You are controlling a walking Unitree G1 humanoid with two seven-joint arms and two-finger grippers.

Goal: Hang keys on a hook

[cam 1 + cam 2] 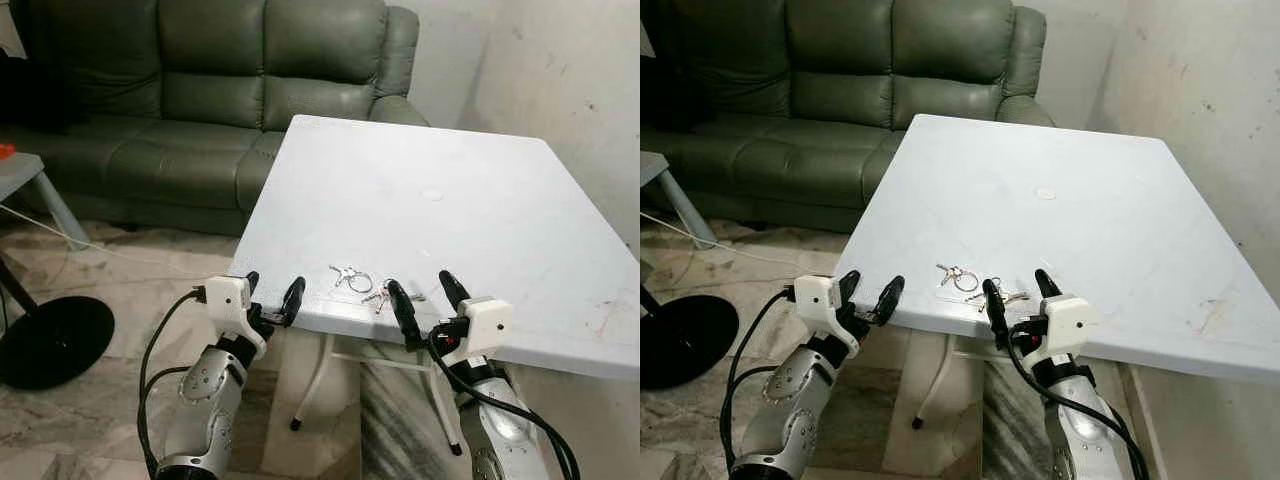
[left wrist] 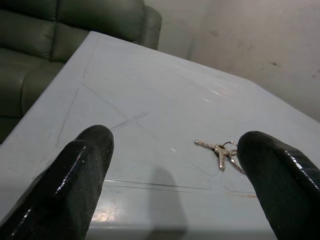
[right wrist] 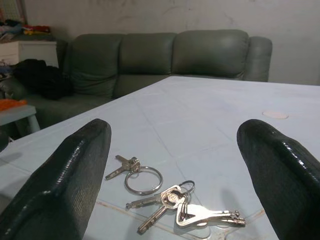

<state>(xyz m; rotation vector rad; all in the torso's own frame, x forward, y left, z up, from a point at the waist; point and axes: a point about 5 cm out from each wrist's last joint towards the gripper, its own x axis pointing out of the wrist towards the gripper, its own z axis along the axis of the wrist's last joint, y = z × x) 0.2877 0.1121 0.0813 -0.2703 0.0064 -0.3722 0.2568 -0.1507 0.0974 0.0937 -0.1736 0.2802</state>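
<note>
Two grippers sit at the near edge of your white table [image 1: 480,200], both with fingers spread apart and holding nothing. Your left gripper [image 1: 270,297] is at the table's near left corner, fingertips about at the edge. Your right gripper [image 1: 427,298] is further right along the same edge, its left finger reaching just over the tabletop. Two key sets lie flat on the table just past the edge, between the grippers. The keys on a big ring [image 3: 135,175] are the left set, apart from both grippers. The second key bunch [image 3: 182,205] lies just right of it, right beside your right gripper's left finger; touching or not, can't tell. Further out on the table is a small round white disc [image 1: 432,195]. Beyond the far edge stands a green leather sofa [image 1: 200,90], with a black round base [image 1: 50,340] on the marble floor to your left.
</note>
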